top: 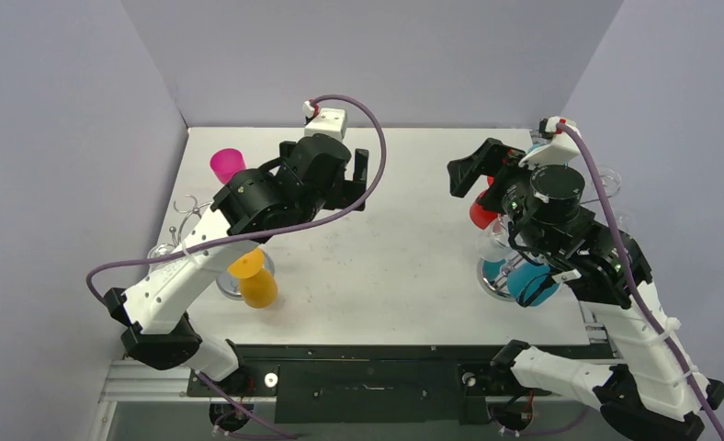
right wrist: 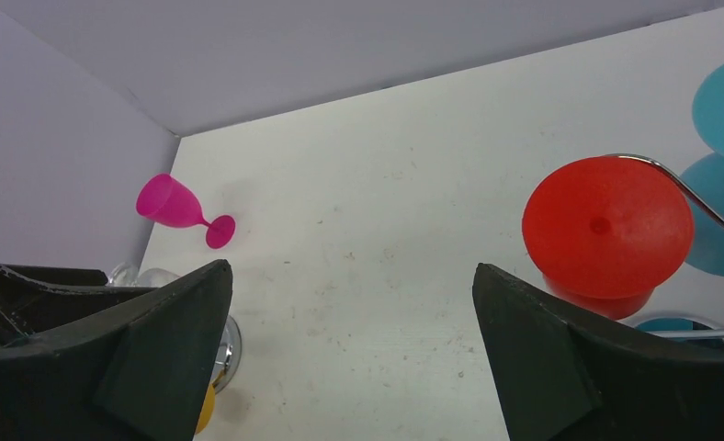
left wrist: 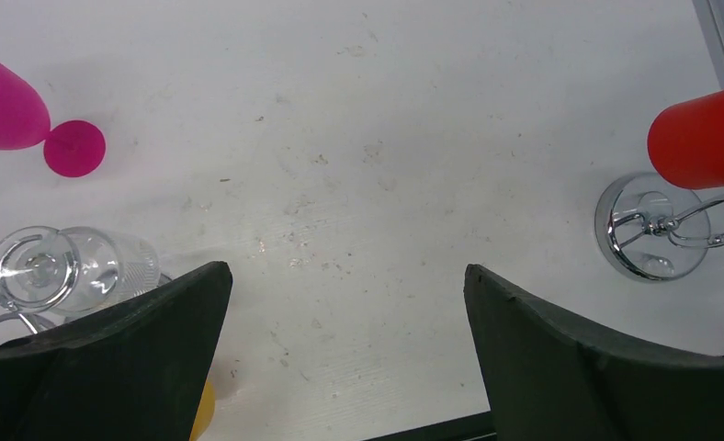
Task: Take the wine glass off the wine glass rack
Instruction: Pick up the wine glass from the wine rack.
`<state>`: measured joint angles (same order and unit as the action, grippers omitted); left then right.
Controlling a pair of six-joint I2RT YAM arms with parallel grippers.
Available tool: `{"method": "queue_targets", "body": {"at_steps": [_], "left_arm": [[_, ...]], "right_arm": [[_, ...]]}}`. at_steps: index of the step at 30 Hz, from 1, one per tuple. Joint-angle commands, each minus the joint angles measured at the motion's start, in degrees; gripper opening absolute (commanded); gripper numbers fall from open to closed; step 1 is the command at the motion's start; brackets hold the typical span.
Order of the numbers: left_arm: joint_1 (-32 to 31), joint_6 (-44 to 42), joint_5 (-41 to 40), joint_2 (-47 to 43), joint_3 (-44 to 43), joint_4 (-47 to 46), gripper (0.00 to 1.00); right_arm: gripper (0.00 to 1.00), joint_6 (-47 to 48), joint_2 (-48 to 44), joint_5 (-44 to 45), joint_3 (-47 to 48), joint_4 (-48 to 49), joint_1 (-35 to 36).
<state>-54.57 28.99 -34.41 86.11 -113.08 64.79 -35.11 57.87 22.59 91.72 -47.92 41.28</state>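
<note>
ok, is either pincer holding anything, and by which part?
Nothing held: left pincer and right pincer are both open and empty.

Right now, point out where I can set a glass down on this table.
Free: the broad middle of the table, between the left rack and the right rack, back to the far wall. Crowded: the left edge, with pink glass and orange glass; the right edge, with red glass and teal glass.

White table [top: 386,266], scuffed, specks of dirt; lilac walls [top: 367,55] on three sides.
</note>
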Motion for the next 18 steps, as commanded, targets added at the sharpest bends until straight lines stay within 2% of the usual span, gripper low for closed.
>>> {"method": "queue_targets", "body": {"at_steps": [1,7,15,18], "left_arm": [[1.0,1.2,4.8,-2.8,2.9,-6.6,0.96],[1.0,4.9,12.8,-5.6,9.1,-14.9,0.96],[-2.6,13.5,15.9,-5.7,11.7,-23.4,0.96],[-4.7,16.6,17.6,-5.3,13.8,-29.6,0.96]], "right_arm": [[0.99,1.0,-0.7,3.8,2.9,-1.5,-0.5],[1.0,0.6,-1.3,3.2,3.6,-3.3,-4.9],[1.0,-1.0,-2.2,-7.5,4.2,-3.2,-22.5],[1.0,-1.7,-3.1,-10.3,4.5,-3.4,-27.7]]}}
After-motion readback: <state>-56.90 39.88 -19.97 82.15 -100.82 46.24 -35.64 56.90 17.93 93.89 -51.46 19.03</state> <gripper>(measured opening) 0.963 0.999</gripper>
